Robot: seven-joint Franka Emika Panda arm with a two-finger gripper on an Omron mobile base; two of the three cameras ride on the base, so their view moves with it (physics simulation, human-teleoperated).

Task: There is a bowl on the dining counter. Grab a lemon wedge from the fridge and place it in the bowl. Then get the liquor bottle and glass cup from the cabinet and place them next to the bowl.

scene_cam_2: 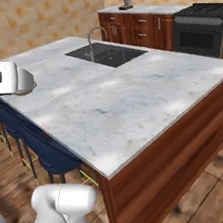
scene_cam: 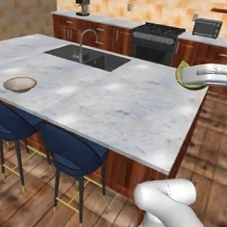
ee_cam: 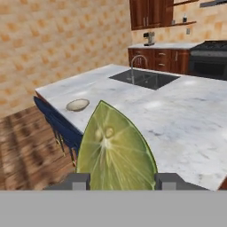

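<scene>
Lemon wedge (ee_cam: 116,153) held in the gripper (ee_cam: 120,181), up in the air off the corner of the dining counter (scene_cam: 121,106).

Lemon wedge sits between the two dark fingertips (ee_cam: 80,181), which are part-closed and press on it from either side, its pale cut face and green rind turned toward the hand camera. From the left base view the wedge (scene_cam: 188,79) shows as a green-yellow crescent at the end of the white hand, above the counter's right edge and clear of the marble. Well apart from it, the bowl (scene_cam: 20,84) rests upright near the counter's left end, on the side with the blue stools (scene_cam: 69,153). Between them the sink (scene_cam: 88,58) and its curved faucet (scene_cam: 87,41) are set into the far part of the marble top. Behind stand the black stove (scene_cam: 155,41), a coffee machine (scene_cam: 82,6) and a toaster oven (scene_cam: 206,27) along the back wall.
</scene>
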